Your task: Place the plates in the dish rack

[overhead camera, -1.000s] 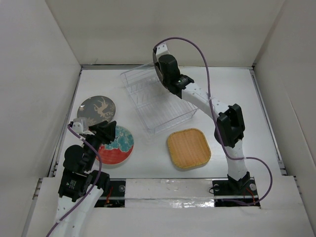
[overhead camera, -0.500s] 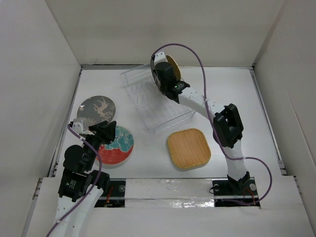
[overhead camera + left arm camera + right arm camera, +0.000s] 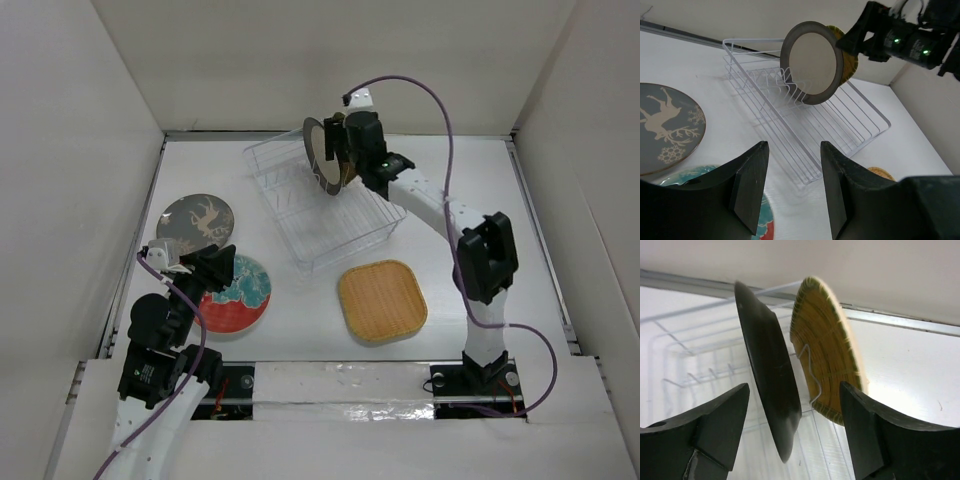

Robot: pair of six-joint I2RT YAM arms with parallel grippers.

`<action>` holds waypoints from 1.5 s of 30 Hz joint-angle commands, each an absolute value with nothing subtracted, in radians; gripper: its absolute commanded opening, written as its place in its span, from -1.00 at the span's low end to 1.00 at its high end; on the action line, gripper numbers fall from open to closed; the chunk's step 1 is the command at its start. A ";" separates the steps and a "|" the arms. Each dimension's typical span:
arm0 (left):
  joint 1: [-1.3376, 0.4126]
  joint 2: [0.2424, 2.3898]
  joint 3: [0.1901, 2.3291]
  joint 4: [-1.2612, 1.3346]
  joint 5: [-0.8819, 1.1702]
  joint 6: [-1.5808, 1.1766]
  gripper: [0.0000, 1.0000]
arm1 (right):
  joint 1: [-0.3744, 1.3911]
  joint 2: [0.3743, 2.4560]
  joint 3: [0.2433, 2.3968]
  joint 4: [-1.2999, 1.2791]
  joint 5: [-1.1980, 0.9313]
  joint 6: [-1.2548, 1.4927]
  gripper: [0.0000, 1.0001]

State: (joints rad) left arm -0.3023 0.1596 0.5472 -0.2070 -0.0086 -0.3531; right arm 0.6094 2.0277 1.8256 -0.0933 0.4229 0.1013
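Right wrist view: two plates up on edge in the rack

The dark-rimmed plate and the round woven plate stand side by side at the rack's far end. The right gripper has its jaws spread wide and isn't clamping either one. The left gripper is parted and empty by the red-and-teal plate. The deer plate and the square woven plate lie flat on the table.
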 commanded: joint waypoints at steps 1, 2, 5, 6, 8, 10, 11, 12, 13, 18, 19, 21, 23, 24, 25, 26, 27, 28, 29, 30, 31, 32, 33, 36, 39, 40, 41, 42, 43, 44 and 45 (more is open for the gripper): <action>-0.310 0.153 0.560 -0.166 -0.005 -0.351 -0.15 | 0.571 1.809 1.789 -0.046 0.235 0.216 0.61; -0.310 0.152 0.558 -0.164 -0.005 -0.350 -0.15 | 0.571 1.771 1.719 -0.035 0.177 0.231 0.62; -0.310 0.152 0.560 -0.164 -0.005 -0.348 -0.15 | 0.545 1.578 1.550 0.044 0.118 0.270 0.42; -0.310 0.150 0.560 -0.163 -0.005 -0.347 -0.16 | 0.528 1.521 1.405 0.061 0.112 0.291 0.08; -0.310 0.141 0.558 -0.163 0.025 -0.347 -0.17 | 0.497 1.356 1.242 0.109 0.107 0.392 -1.00; -0.310 0.132 0.560 -0.163 0.026 -0.347 -0.18 | 0.473 1.258 1.004 0.117 0.097 0.469 -1.00; -0.310 0.126 0.558 -0.161 0.026 -0.347 -0.18 | 0.444 1.171 0.865 0.104 0.095 0.535 -1.00; -0.310 0.124 0.558 -0.163 0.028 -0.347 -0.19 | 0.428 1.131 0.807 0.088 0.088 0.557 -1.00; -0.310 0.126 0.558 -0.163 0.029 -0.347 -0.19 | 0.408 1.094 0.760 0.063 0.078 0.577 -1.00; -0.310 0.118 0.560 -0.160 0.037 -0.344 -0.19 | 0.287 0.944 0.583 -0.182 -0.088 0.598 0.06; -0.310 0.112 0.560 -0.160 0.037 -0.344 -0.19 | 0.247 0.933 0.560 -0.211 -0.118 0.595 0.43; -0.310 0.106 0.560 -0.160 0.035 -0.345 -0.18 | 0.203 0.937 0.503 -0.215 -0.208 0.586 0.60; -0.310 0.106 0.560 -0.163 0.035 -0.345 -0.19 | 0.152 0.975 0.468 -0.212 -0.282 0.577 0.67; -0.310 0.107 0.561 -0.163 0.035 -0.345 -0.19 | 0.138 0.991 0.459 -0.201 -0.311 0.569 0.68; -0.310 0.106 0.561 -0.161 0.035 -0.345 -0.19 | 0.127 1.009 0.451 -0.189 -0.348 0.562 0.67; -0.310 0.106 0.560 -0.163 0.035 -0.345 -0.19 | 0.127 1.058 0.446 -0.163 -0.388 0.555 0.67; -0.310 0.104 0.560 -0.163 0.035 -0.345 -0.18 | 0.127 1.087 0.449 -0.160 -0.455 0.552 0.65; -0.310 0.104 0.560 -0.161 0.035 -0.345 -0.19 | 0.127 1.113 0.451 -0.158 -0.477 0.549 0.61; -0.310 0.103 0.560 -0.163 0.034 -0.345 -0.19 | 0.127 1.153 0.445 -0.129 -0.498 0.551 0.55; -0.310 0.104 0.560 -0.163 0.034 -0.345 -0.19 | 0.127 1.172 0.430 -0.109 -0.555 0.552 0.51; -0.310 0.106 0.560 -0.163 0.034 -0.345 -0.19 | 0.146 1.193 0.428 -0.091 -0.577 0.555 0.43; -0.310 0.107 0.560 -0.163 0.035 -0.345 -0.19 | 0.176 1.241 0.425 -0.080 -0.612 0.558 0.38; -0.310 0.107 0.561 -0.163 0.035 -0.345 -0.18 | 0.189 1.264 0.425 -0.077 -0.621 0.558 0.35; -0.310 0.112 0.560 -0.160 0.035 -0.344 -0.19 | 0.210 1.316 0.423 -0.071 -0.615 0.566 0.13; -0.310 0.114 0.561 -0.160 0.034 -0.344 -0.18 | 0.228 1.353 0.405 -0.058 -0.626 0.578 -0.34; -0.310 0.114 0.561 -0.160 0.035 -0.345 -0.18 | 0.229 1.374 0.402 -0.060 -0.620 0.577 -0.71; -0.310 0.112 0.561 -0.160 0.035 -0.344 -0.18 | 0.229 1.384 0.391 -0.048 -0.617 0.575 -0.87; -0.310 0.112 0.561 -0.161 0.035 -0.344 -0.19 | 0.229 1.390 0.390 -0.040 -0.615 0.581 -0.95; -0.310 0.112 0.561 -0.160 0.032 -0.344 -0.19 | 0.229 1.391 0.390 -0.040 -0.609 0.583 -1.00; -0.310 0.110 0.561 -0.161 0.028 -0.345 -0.19 | 0.238 1.385 0.385 -0.035 -0.606 0.583 -1.00; -0.310 0.109 0.561 -0.164 0.026 -0.348 -0.19 | 0.238 1.370 0.382 -0.034 -0.601 0.584 -1.00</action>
